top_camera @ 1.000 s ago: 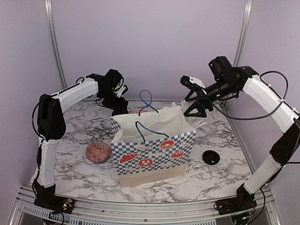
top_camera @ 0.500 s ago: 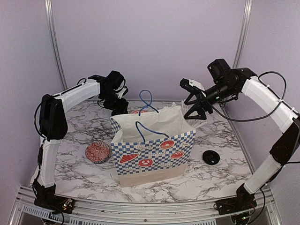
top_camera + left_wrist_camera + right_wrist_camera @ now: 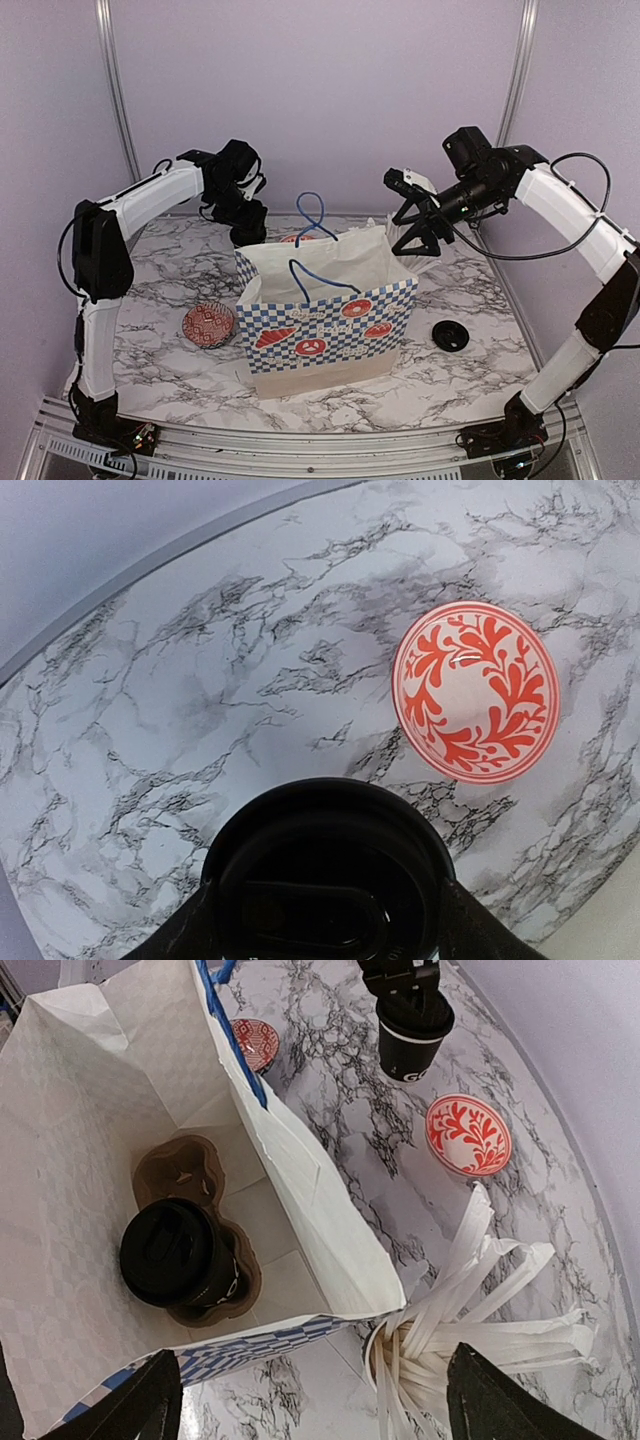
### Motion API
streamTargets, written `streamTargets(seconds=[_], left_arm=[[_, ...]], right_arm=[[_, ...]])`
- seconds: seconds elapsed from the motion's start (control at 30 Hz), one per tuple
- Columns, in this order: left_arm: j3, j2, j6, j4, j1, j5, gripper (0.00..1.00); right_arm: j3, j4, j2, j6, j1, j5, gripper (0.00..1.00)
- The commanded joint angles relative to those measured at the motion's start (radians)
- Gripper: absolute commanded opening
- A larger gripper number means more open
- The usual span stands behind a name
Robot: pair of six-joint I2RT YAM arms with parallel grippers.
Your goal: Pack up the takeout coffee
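Left wrist: black lidded cup (image 3: 325, 880)

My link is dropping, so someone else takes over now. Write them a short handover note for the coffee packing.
Left gripper: closed on the top of the second cup, beyond the bag's far left corner; lifted or standing, unclear.
Right gripper: open, empty, above the bag's far right corner.
Done: first cup, lidded, sits in the carrier tray inside the bag.
To do: second cup into the tray's free hole. A loose lid lies right of the bag.

Marble table (image 3: 180, 372): bag (image 3: 330, 325), bowl (image 3: 208, 325), lid (image 3: 450, 336)
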Motion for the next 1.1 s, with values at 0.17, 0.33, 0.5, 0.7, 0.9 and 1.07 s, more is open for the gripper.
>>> streamTargets(seconds=[0.17, 0.33, 0.5, 0.7, 0.9, 1.07], left_arm=[[-0.171, -0.449, 0.007, -0.053, -0.002, -0.045, 0.54], [-0.391, -0.680, -0.013, -0.067, -0.005, 0.003, 0.54], [-0.610, -0.869, -0.072, -0.084, -0.042, 0.089, 0.55], [-0.767, -0.951, -0.129, -0.132, -0.127, 0.094, 0.55], [-0.911, -1.000, -0.231, -0.111, -0.199, 0.077, 0.55], [-1.013, -1.013, -0.301, -0.050, -0.239, 0.090, 0.56]], right_arm=[[0.001, -0.004, -0.059, -0.006, -0.006, -0.017, 0.89], [0.011, -0.006, -0.064, -0.006, -0.006, -0.024, 0.89], [0.017, -0.006, -0.063, -0.008, -0.006, -0.036, 0.89], [0.044, -0.017, -0.039, -0.010, -0.005, -0.063, 0.89], [0.051, -0.021, -0.026, -0.013, -0.004, -0.073, 0.89], [0.058, -0.022, -0.014, -0.018, -0.003, -0.079, 0.89]])
